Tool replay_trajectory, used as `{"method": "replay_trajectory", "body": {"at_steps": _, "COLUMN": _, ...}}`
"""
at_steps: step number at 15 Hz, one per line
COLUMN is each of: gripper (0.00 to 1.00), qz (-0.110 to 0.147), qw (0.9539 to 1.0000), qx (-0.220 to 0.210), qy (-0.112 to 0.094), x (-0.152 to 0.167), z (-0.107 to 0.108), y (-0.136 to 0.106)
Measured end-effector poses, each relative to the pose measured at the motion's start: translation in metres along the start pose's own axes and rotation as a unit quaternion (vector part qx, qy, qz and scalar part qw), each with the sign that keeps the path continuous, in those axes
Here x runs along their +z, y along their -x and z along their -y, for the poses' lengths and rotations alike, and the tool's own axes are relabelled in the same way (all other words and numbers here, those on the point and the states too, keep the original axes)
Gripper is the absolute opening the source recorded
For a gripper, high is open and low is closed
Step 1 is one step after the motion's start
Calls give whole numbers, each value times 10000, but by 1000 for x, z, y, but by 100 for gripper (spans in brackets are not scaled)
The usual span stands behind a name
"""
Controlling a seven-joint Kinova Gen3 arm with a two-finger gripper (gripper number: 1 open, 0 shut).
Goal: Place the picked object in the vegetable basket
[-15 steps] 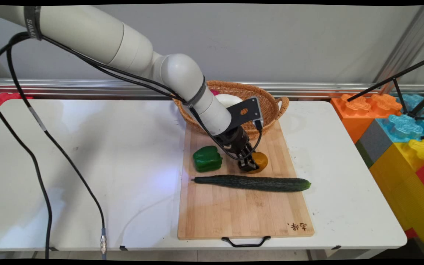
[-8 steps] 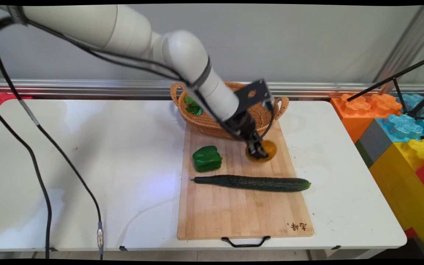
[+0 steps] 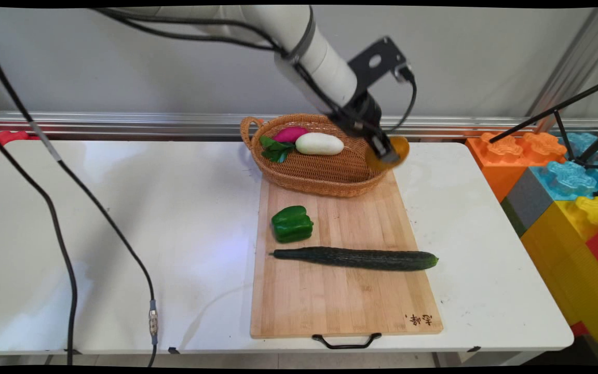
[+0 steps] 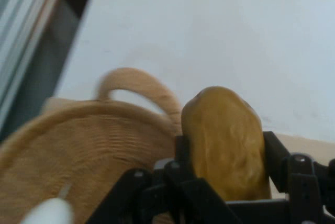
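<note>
**Potato held above the basket's right rim**

Potato [image 3: 395, 154] sits clamped between the fingers of the gripper [image 4: 225, 153], lifted clear of the cutting board [image 3: 340, 291], at the right-hand handle of the wicker basket [image 3: 314, 174]. White and pink vegetables lie inside the basket; green pepper [image 3: 291, 224] and cucumber [image 3: 353, 258] lie on the board.

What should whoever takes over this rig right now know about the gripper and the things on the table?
Gripper: shut on the brown-yellow potato, held in the air over the right rim of the wicker basket, by its right handle.
In the basket: a white vegetable, a pink one and green leaves.
On the wooden cutting board: a green pepper and a long cucumber, apart from each other.
Done: the potato is off the board.
Left: the potato is not yet set down; the pepper and cucumber lie untouched.
</note>
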Motion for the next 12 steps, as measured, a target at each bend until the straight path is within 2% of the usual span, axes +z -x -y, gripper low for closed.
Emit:
{"method": "replay_trajectory", "body": {"at_steps": 3, "gripper": 0, "qz": 8, "qw": 9984, "qx": -262, "qy": -509, "x": 11, "z": 38, "y": -2}}
{"method": "replay_trajectory", "body": {"at_steps": 6, "gripper": 0, "qz": 137, "qw": 9956, "qx": -510, "qy": -773, "x": 38, "z": 67, "y": 11}}
{"method": "replay_trajectory", "body": {"at_steps": 8, "gripper": 0, "qz": 295, "qw": 9938, "qx": -665, "qy": -846, "x": 57, "z": 81, "y": 27}}
{"method": "replay_trajectory", "body": {"at_steps": 12, "gripper": 0, "qz": 550, "qw": 9917, "qx": -844, "qy": -796, "x": 90, "z": 96, "y": 55}}
